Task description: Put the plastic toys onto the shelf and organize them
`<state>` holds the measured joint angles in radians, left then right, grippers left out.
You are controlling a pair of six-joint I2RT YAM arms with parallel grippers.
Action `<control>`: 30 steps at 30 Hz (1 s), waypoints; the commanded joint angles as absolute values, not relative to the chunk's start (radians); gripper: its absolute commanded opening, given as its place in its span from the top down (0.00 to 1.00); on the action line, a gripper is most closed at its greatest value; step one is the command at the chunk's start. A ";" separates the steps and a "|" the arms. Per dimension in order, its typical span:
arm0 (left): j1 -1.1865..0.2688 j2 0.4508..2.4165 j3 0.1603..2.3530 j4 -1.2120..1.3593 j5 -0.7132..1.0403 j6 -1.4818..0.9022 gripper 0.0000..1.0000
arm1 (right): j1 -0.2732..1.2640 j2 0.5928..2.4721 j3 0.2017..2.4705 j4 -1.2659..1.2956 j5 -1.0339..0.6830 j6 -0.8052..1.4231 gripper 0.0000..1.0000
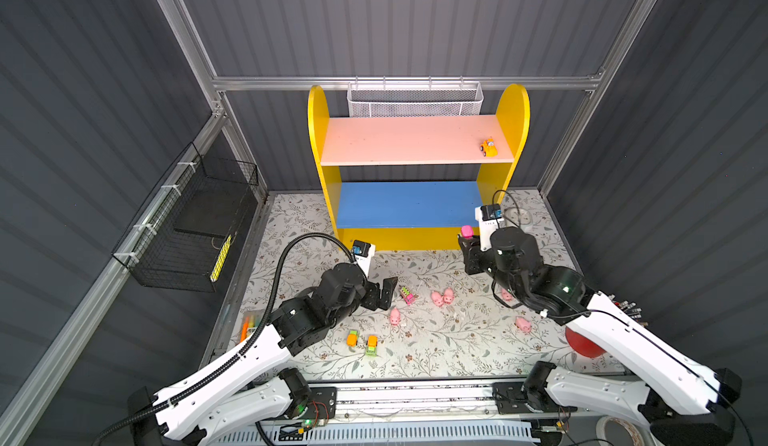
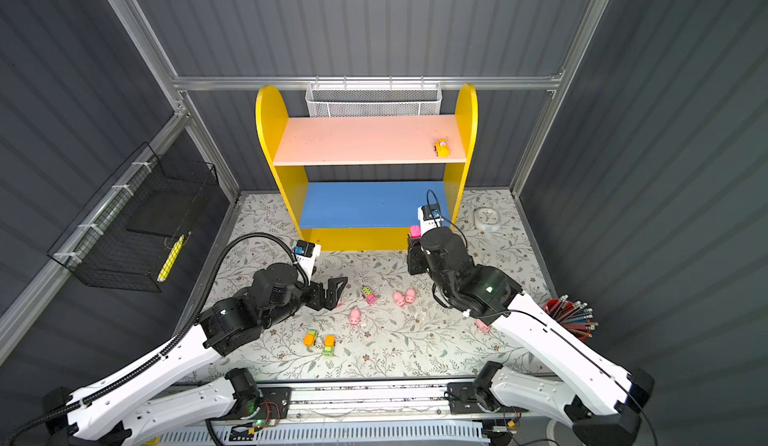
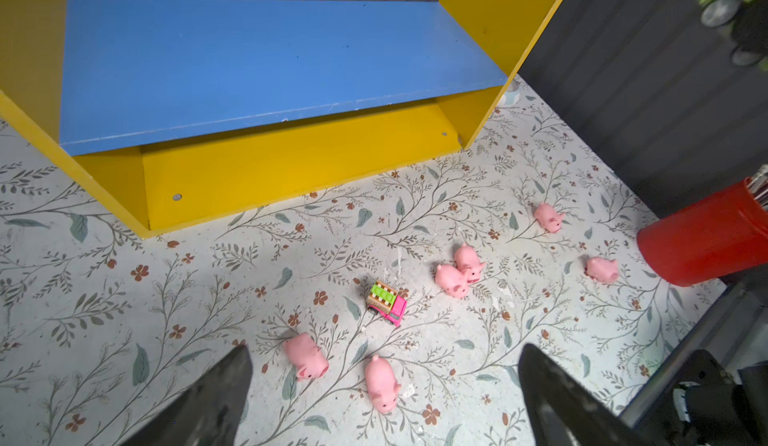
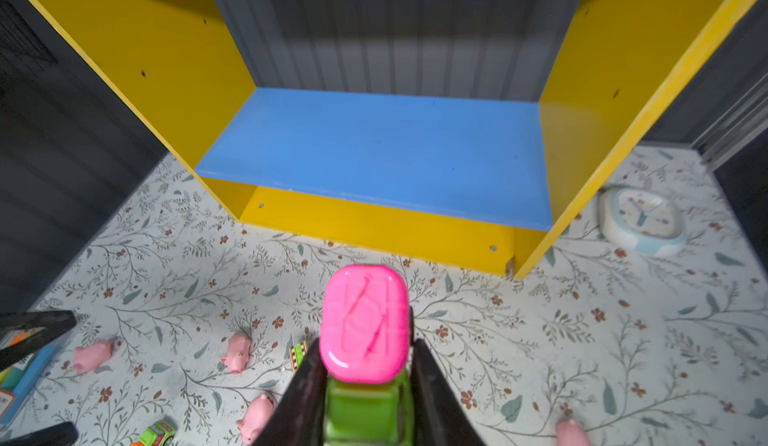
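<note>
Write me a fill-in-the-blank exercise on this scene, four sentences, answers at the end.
1. The one toy on the shelf, an orange vehicle, stands on the ____ upper board.
2. The right claw is shut on a toy vehicle with a pink top and a ____ body.
3. The left claw, near the pigs, stands ____.
4. The blue lower board carries ____ toys.
Missing words: pink; green; open; no.
</note>
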<state>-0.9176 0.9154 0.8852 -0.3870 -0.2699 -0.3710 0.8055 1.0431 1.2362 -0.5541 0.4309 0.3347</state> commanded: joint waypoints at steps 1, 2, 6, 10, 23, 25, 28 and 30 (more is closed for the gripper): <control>-0.924 0.931 0.952 -0.382 -0.235 -0.357 0.00 | 0.809 1.064 1.343 -0.620 0.491 0.267 0.71; -0.924 0.937 0.960 -0.380 -0.230 -0.357 0.00 | 0.808 1.079 1.375 -0.622 0.505 0.245 0.71; -0.924 0.953 0.989 -0.382 -0.225 -0.347 0.00 | 0.799 1.187 1.535 -0.638 0.541 0.167 0.71; -0.924 0.974 1.027 -0.390 -0.227 -0.326 0.00 | 0.753 1.287 1.680 -0.653 0.510 0.140 0.70; -0.924 1.038 1.131 -0.418 -0.268 -0.269 0.00 | 0.603 1.589 2.111 -0.745 0.395 0.107 0.70; -0.924 1.037 1.127 -0.412 -0.275 -0.265 0.00 | 0.585 1.641 2.185 -0.769 0.371 0.107 0.70; -0.923 1.037 1.123 -0.407 -0.281 -0.259 0.00 | 0.566 1.720 2.300 -0.817 0.333 0.109 0.70; -0.924 1.037 1.123 -0.404 -0.285 -0.255 0.00 | 0.556 1.766 2.361 -0.843 0.317 0.109 0.70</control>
<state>-0.9176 1.0367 1.1004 -0.4030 -0.2668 -0.2840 0.5636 1.7226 2.3009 -0.7742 0.3641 0.1181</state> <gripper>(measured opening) 0.997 0.310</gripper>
